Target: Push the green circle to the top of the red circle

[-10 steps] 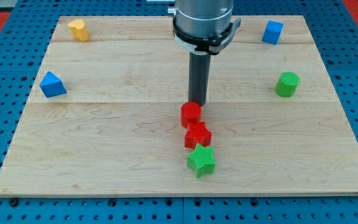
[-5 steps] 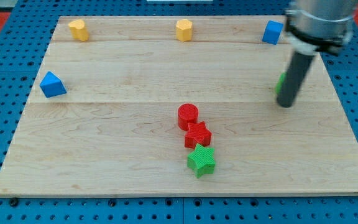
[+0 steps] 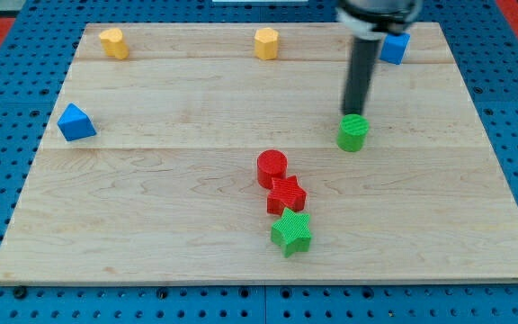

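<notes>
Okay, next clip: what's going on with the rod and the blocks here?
My tip sits right at the upper edge of the green circle, apparently touching it. That block lies to the right of and slightly above the red circle, well apart from it, so it is not yet above the red circle. The red star and green star line up below the red circle.

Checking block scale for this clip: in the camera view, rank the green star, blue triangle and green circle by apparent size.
1. green star, though nearest the view's bottom
2. blue triangle
3. green circle, close to the triangle; unsure
</notes>
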`<move>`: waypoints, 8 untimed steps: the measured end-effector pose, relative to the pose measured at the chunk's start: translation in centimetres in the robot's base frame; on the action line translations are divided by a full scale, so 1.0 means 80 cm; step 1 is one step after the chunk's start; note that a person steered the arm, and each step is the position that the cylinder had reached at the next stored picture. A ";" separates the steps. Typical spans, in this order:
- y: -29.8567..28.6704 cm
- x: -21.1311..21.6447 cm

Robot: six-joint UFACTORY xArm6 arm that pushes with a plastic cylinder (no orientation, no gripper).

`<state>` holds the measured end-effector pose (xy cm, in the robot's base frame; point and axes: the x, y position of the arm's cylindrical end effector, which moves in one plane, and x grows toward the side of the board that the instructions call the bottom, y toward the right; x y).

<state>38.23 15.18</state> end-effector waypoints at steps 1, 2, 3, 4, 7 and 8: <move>0.090 0.018; 0.061 0.050; -0.022 0.061; -0.090 0.063; -0.102 0.014; -0.152 0.018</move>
